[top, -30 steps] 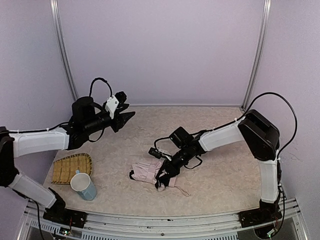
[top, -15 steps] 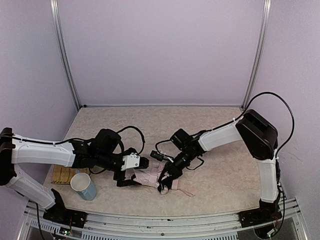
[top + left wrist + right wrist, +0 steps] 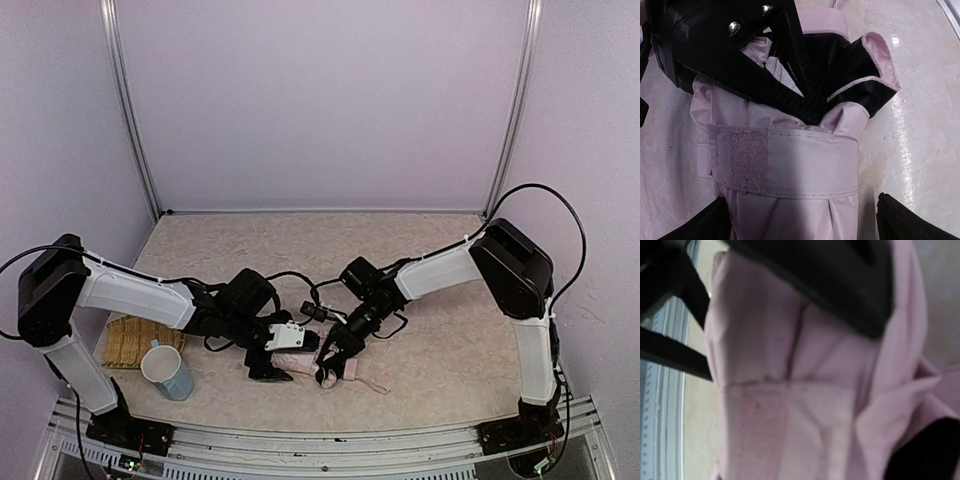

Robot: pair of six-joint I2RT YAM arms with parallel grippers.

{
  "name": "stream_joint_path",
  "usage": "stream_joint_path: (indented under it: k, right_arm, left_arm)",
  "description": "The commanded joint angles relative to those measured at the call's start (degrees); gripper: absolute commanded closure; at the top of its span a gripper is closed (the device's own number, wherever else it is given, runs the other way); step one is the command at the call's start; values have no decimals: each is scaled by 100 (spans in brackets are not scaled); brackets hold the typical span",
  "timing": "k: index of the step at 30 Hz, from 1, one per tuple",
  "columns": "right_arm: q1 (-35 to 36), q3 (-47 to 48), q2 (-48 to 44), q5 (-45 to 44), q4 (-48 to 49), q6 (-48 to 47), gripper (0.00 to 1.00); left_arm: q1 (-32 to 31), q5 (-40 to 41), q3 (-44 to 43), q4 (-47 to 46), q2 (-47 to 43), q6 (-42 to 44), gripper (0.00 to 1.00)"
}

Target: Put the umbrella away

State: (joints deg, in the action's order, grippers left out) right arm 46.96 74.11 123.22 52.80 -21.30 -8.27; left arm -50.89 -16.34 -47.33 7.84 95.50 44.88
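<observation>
Mug: upright at the table's near left, just beside a basket.
Umbrella: folded and strapped, lying near centre.
Left gripper: I see its jaws wide, one finger on either side of the bundle.
Right gripper: clamped on a fold of umbrella fabric, pink outside and black inside.

Pale pink umbrella, black lining flashing at the folds, and a pink strap with a speckled fastening patch. Under the umbrella the worktop is beige and marbled. Left of the umbrella: pale blue mug, white inside, and a straw-yellow woven tray.
</observation>
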Motion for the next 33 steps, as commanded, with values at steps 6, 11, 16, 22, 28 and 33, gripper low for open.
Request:
stream_joint_path:
  k: [6,11,16,22,28,33]
  right_arm:
    - [94,-284,408,-1187,-1300,-105,100]
    - [82,-234,270,-1187,-1366,-77,100]
    - [17,-242,57,-1229,-1428,-100,100]
    - [-54,-298,-115,-1226,-1391,-156,100]
    - [-56,-387,-69,-1206,-1366,-221,100]
    - [-67,-403,-20,-1159,-1359,-275,100]
  left_arm:
    - [16,974,66,-609,544,263,18]
    - [24,1171,-193,-351,922,319,43]
    - [123,1075,-50,-244,848,515,80]
    - [106,994,-469,212,1179,450,54]
    - [217,1424,-631,195,1013,641,1]
    - [548,650,-636,28,661,531,1]
